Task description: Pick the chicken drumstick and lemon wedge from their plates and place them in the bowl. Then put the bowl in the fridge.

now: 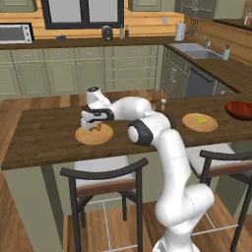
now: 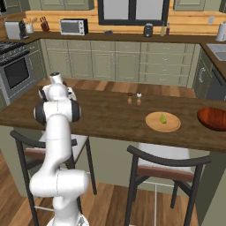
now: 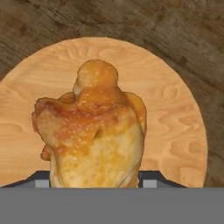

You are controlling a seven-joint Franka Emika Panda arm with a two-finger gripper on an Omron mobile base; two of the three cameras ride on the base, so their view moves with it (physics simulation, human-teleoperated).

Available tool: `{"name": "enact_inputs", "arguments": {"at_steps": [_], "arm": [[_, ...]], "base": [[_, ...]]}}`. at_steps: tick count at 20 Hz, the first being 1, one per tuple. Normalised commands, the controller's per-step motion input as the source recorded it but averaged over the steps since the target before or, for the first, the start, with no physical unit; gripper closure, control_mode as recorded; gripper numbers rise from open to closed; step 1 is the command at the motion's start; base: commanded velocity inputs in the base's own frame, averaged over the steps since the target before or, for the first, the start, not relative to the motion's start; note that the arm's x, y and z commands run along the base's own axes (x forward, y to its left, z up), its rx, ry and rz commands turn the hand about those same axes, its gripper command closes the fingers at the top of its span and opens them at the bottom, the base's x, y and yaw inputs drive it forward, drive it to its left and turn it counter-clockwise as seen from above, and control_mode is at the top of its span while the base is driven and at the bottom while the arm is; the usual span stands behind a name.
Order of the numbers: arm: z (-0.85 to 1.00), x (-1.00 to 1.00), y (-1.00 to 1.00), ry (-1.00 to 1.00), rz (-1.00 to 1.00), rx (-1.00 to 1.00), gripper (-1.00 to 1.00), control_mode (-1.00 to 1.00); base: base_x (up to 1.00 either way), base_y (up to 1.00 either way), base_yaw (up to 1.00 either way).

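Drumstick (image 3: pixel 94 135) on left plate (image 1: pixel 93 136); lemon wedge (image 1: pixel 200 118) on right plate (image 1: pixel 199 123).

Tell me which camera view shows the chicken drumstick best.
The hand view: the chicken drumstick looms close on its plate, between the gripper's fingertips. In the left base view the gripper hides most of it; in the right base view the arm blocks it.

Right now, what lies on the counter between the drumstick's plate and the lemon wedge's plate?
In the left base view, the robot's arm crosses between the drumstick's plate and the lemon wedge's plate; two small shakers stand just behind.
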Motion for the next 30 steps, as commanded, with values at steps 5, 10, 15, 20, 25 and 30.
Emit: {"name": "enact_inputs", "arguments": {"at_steps": [5, 10, 15, 20, 25, 30], "arm": [[0.41, -1.0, -0.91, -0.45, -0.02, 0.08, 1.0, -1.0], [0.95, -1.0, -1.0, -0.48, -0.09, 0.12, 1.0, -1.0], [1.0, -1.0, -0.98, -0.22, -0.16, 0.24, 1.0, -1.0], [1.0, -1.0, -0.89, 0.16, -0.27, 0.45, 1.0, -1.0], [1.0, -1.0, -0.8, 0.32, -0.25, 0.31, 1.0, -1.0], [0.48, -1.0, -0.31, 0.27, -0.22, -0.06, 1.0, -1.0]], "base": [[0.0, 0.0, 0.0], [0.0, 0.0, 0.0], [0.0, 0.0, 0.0], [0.0, 0.0, 0.0], [0.0, 0.0, 0.0], [0.0, 0.0, 0.0]]}}
